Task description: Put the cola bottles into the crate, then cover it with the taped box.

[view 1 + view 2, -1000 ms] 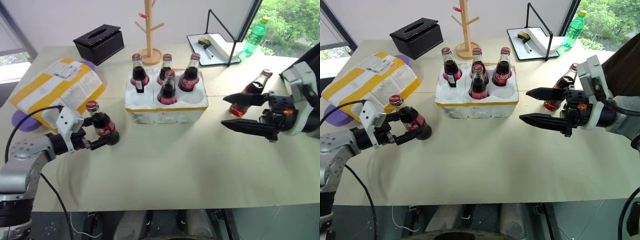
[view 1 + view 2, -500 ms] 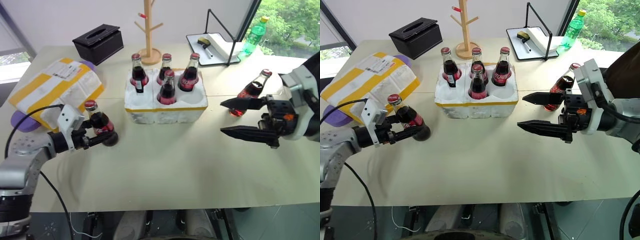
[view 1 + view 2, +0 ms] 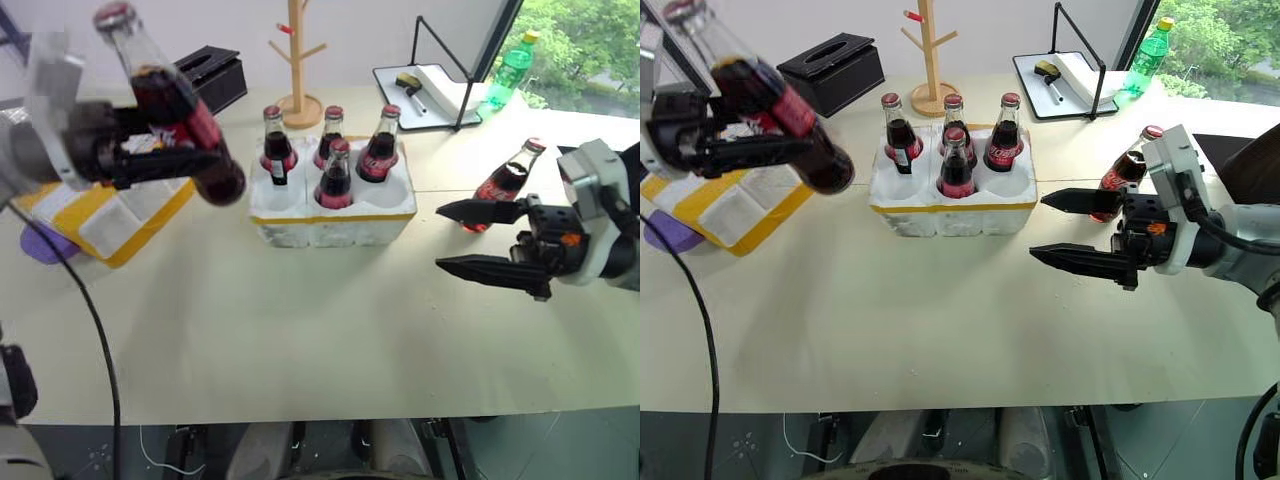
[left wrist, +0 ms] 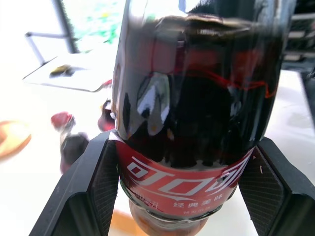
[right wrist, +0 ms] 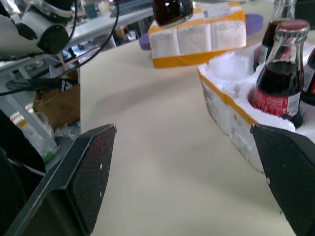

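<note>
My left hand (image 3: 165, 160) is clamped on a cola bottle (image 3: 170, 105), one finger on each side of its red label, and holds it tilted in the air above the left part of the bench (image 3: 300, 320), cap up and away from the crate. Below and behind it lies the taped box (image 3: 100, 205), flat on the bench with its yellow stripes showing and a purple thing (image 3: 40, 243) peeking out from under its near edge. A black tissue box (image 3: 205, 80) sits at the back. In the middle stands the white foam crate (image 3: 330, 215) with its yellow band; four cola bottles (image 3: 335, 175) stand upright in its wells, three in the back row and one in the front middle, and the two front corner wells are bare. A wooden peg stand (image 3: 298, 60) rises just behind the crate. Further right, my right hand (image 3: 462, 237) hangs over the bench with its fingers wide apart, holding nothing. Just behind it a sixth cola bottle (image 3: 505, 180) stands on the bench.
</note>
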